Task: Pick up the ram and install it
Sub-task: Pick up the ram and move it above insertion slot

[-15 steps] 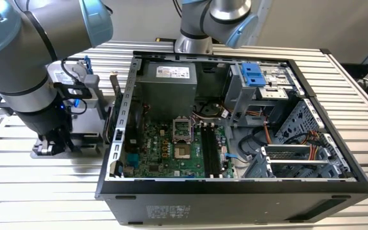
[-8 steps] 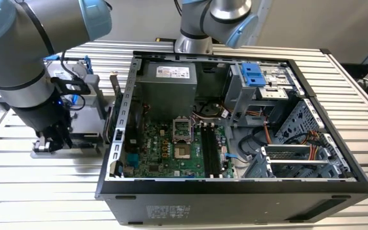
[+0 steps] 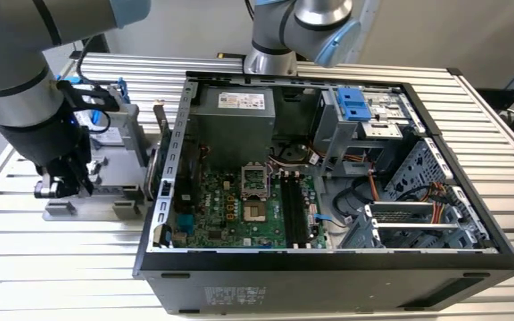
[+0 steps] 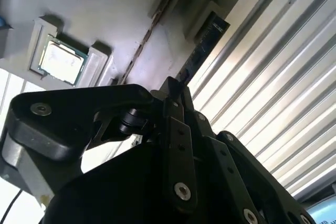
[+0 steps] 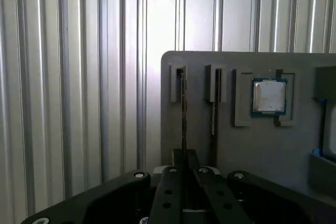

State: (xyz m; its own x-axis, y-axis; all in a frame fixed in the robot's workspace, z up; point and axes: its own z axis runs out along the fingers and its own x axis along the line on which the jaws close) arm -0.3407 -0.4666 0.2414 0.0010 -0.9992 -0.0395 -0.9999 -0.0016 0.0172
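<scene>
The ram shows edge-on as a thin dark strip, held above the outermost slot of a grey tray. The tray lies on the ribbed table, at the exterior view's left of the open case. The arm reaches straight down over the tray. The gripper is drawn narrow, its fingers pinching the ram's near end. A 2nd stick stands in the neighbouring slot just beside it, and a CPU sits in a pocket further along. The black slots lie inside the case, close together.
</scene>
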